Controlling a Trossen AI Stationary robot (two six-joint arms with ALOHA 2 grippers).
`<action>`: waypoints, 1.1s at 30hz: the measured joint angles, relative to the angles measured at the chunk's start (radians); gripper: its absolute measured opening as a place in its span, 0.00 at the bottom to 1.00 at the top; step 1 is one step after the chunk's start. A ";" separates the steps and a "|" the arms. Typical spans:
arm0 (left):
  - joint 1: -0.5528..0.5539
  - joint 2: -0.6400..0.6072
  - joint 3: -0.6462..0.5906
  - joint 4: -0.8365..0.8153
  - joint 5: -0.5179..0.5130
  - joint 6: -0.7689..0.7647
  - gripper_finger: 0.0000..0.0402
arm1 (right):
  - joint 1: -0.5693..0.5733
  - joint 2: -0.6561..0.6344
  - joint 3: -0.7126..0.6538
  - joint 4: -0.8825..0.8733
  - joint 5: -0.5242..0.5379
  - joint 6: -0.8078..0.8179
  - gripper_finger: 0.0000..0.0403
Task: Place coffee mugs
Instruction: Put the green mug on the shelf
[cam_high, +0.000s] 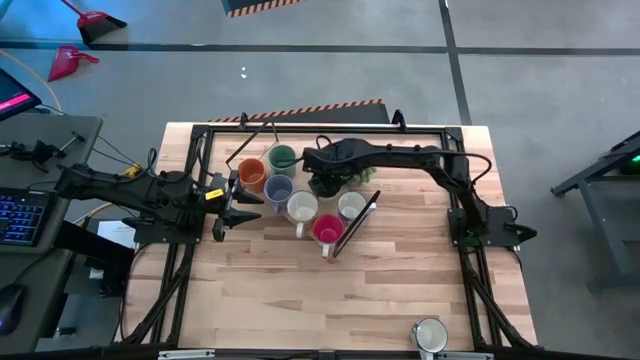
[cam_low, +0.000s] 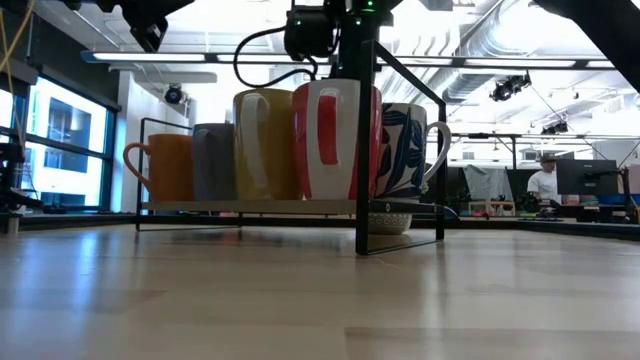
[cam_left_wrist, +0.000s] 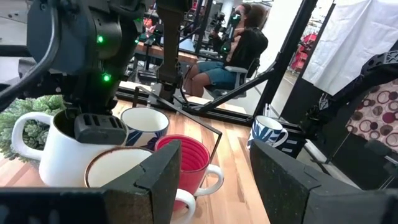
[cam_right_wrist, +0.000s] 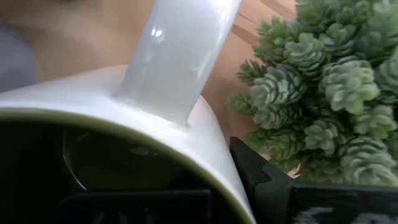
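Observation:
Several mugs stand bunched on a low shelf within a thin black frame (cam_high: 357, 226): orange (cam_high: 251, 175), green (cam_high: 282, 158), blue-grey (cam_high: 278, 188), cream (cam_high: 302, 207), red (cam_high: 327, 230) and white (cam_high: 351, 205). A blue-patterned mug (cam_high: 430, 335) sits alone near the near edge. My right gripper (cam_high: 322, 183) reaches into the cluster beside the spiky plant (cam_high: 352, 176) and is shut on a white mug (cam_left_wrist: 62, 155), which it hides from above. My left gripper (cam_left_wrist: 214, 180) is open at the cluster's left side, touching nothing. My right gripper holds the white mug by its rim (cam_right_wrist: 214, 165) close to the handle (cam_right_wrist: 177, 56), one finger (cam_left_wrist: 99, 127) inside the cup and one (cam_right_wrist: 267, 180) outside, coming from above. The mug sits upright; the cream mug hides its base, so lifted or standing cannot be told.
The plant (cam_right_wrist: 323, 81) stands right against the held mug. Black frame bars (cam_low: 365, 150) rise around the cluster. Bare wood stretches across the near half of the table (cam_high: 300, 300). A person (cam_left_wrist: 239, 53) sits beyond the table.

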 joint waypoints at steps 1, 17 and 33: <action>0.000 0.000 0.000 0.001 0.000 0.000 0.45 | 0.002 0.004 0.000 0.000 -0.001 -0.008 0.00; 0.000 0.000 0.000 0.002 0.025 -0.001 0.45 | 0.008 0.017 0.000 -0.017 0.029 -0.018 0.00; 0.000 0.000 0.000 0.001 0.030 -0.019 0.45 | 0.006 0.038 0.000 -0.041 0.007 -0.037 0.00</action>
